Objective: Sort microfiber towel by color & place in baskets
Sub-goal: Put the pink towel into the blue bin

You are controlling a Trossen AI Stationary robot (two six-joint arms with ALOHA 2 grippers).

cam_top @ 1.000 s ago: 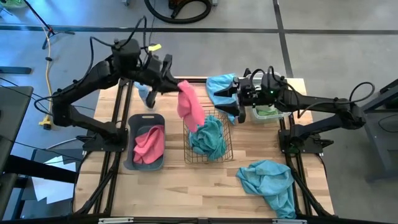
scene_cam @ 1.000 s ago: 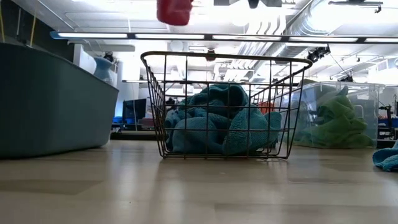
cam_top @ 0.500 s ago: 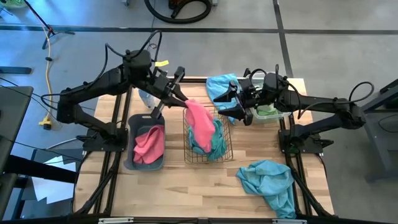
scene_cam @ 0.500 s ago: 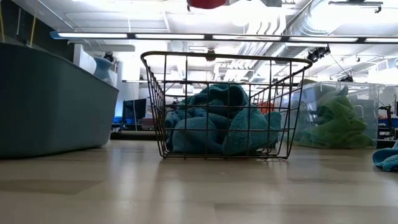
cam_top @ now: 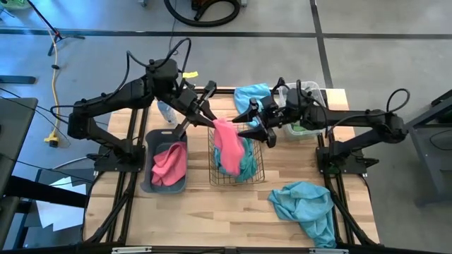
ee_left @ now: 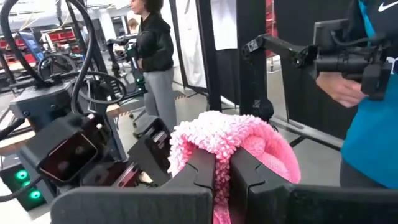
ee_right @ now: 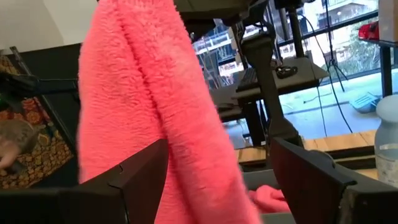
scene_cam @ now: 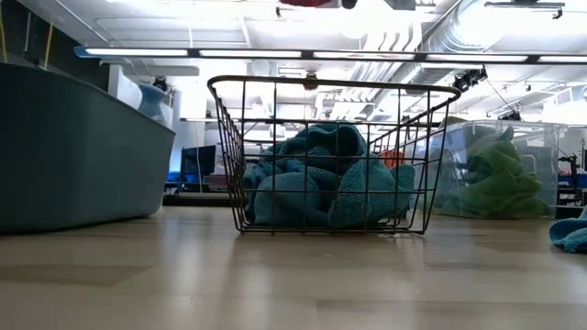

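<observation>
A fuzzy bright pink towel [cam_top: 227, 139] hangs lengthwise from the left gripper's [cam_top: 212, 121] clamped fingers, just in front of the right gripper's [cam_top: 256, 125] part-open fingers.

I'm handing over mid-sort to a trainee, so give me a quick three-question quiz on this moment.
1. True or false: the left gripper is shut on the pink towel.
2. The pink towel hangs above which container? A) grey tub B) wire basket C) clear bin
3. What colour are the towels lying in the wire basket?

Key
1. True; the open right gripper is just short of the same towel.
2. B.
3. Teal.
</observation>
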